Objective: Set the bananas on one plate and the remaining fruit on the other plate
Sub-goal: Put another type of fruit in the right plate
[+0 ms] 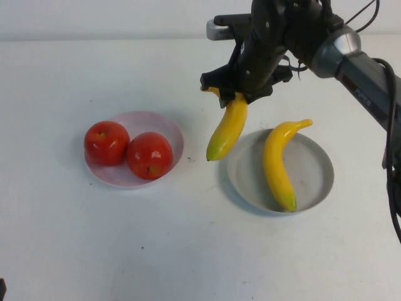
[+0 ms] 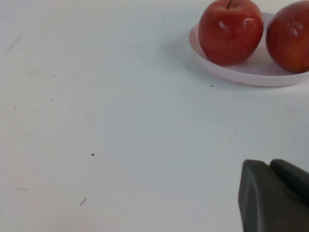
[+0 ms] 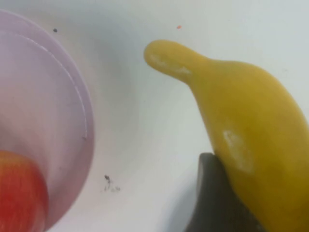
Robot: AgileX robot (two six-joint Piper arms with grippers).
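Observation:
My right gripper (image 1: 233, 94) is shut on the upper end of one banana (image 1: 227, 128), which hangs above the table by the grey plate's (image 1: 316, 169) left rim. In the right wrist view the banana (image 3: 251, 121) fills the right side against one dark finger (image 3: 212, 203). The other banana (image 1: 279, 164) lies on the grey plate. Two red apples (image 1: 106, 143) (image 1: 149, 155) sit on the pink plate (image 1: 169, 135). My left gripper (image 2: 271, 166) is shut and empty over bare table, near the pink plate (image 2: 251, 75) and its apples (image 2: 231, 31) (image 2: 289, 36).
The white table (image 1: 188, 251) stretches around both plates. The right arm (image 1: 351, 63) reaches in from the upper right with cables. The pink plate's rim (image 3: 43, 106) and an apple (image 3: 19, 193) show in the right wrist view.

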